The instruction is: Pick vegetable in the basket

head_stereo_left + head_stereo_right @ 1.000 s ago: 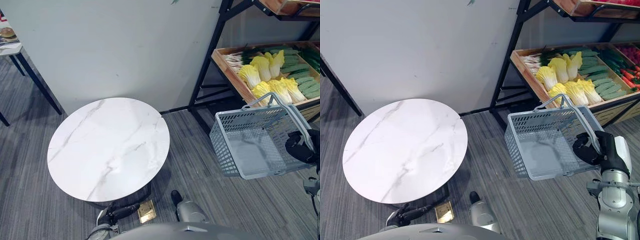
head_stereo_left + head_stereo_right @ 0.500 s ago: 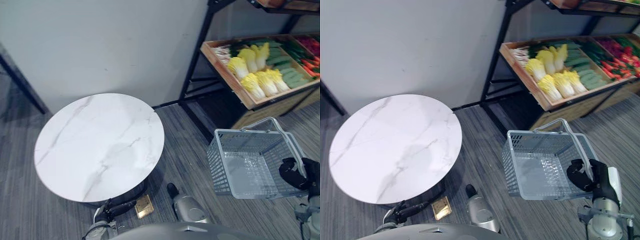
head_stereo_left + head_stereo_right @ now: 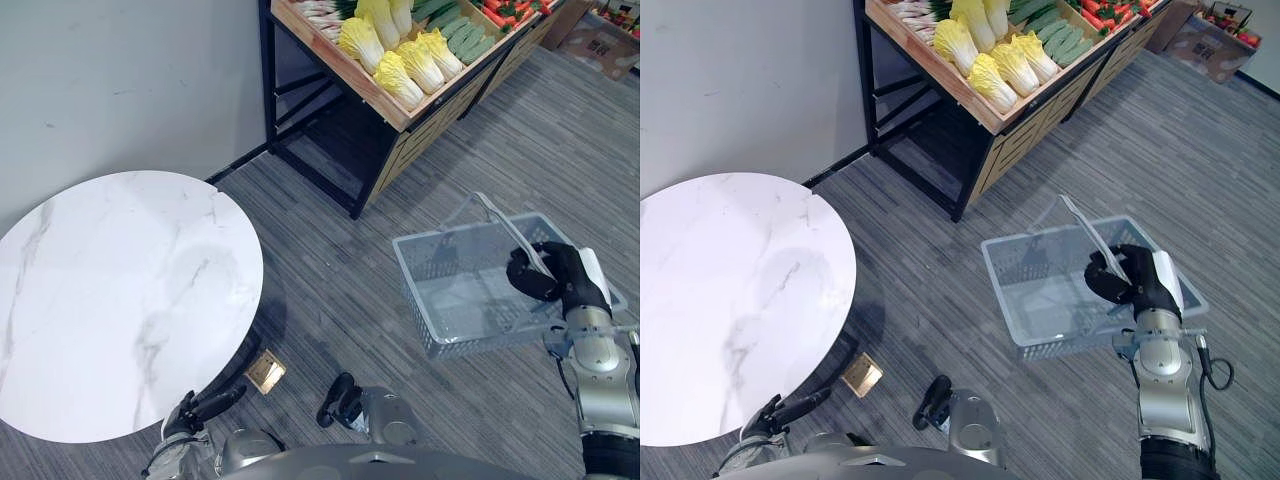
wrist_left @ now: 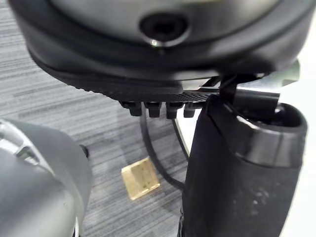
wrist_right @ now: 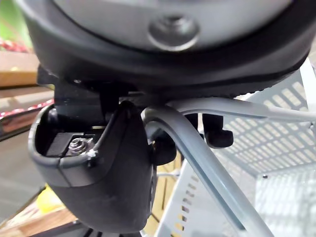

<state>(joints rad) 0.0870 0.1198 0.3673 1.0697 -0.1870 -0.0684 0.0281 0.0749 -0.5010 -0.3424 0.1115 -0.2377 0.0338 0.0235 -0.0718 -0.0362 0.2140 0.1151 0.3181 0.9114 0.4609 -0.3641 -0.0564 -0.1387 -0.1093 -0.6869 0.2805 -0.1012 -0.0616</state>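
Observation:
A grey plastic mesh basket (image 3: 462,292) hangs empty over the carpet at the right, and my right hand (image 3: 551,275) is shut on its plastic handle (image 5: 212,174). In the right wrist view my thumb (image 5: 101,177) curls round that handle, with the basket's mesh wall (image 5: 276,145) beyond. Yellow cabbages (image 3: 396,56) and green vegetables (image 3: 1055,35) lie in a wooden crate on the black shelf rack (image 3: 330,150) at the back, well apart from the basket. My left hand (image 3: 203,407) hangs low at the lower left, fingers relaxed, holding nothing.
A round white marble table (image 3: 110,300) stands at the left, close to my left hand. A brass floor plate (image 3: 263,371) sits in the carpet beside it. A grey wall (image 3: 120,80) runs behind the table. Open carpet lies between the basket and the rack.
The camera has swung, so the whole scene has shifted. The basket now hangs farther out from the shelf rack than before. My right hand has kept hold of the handle.

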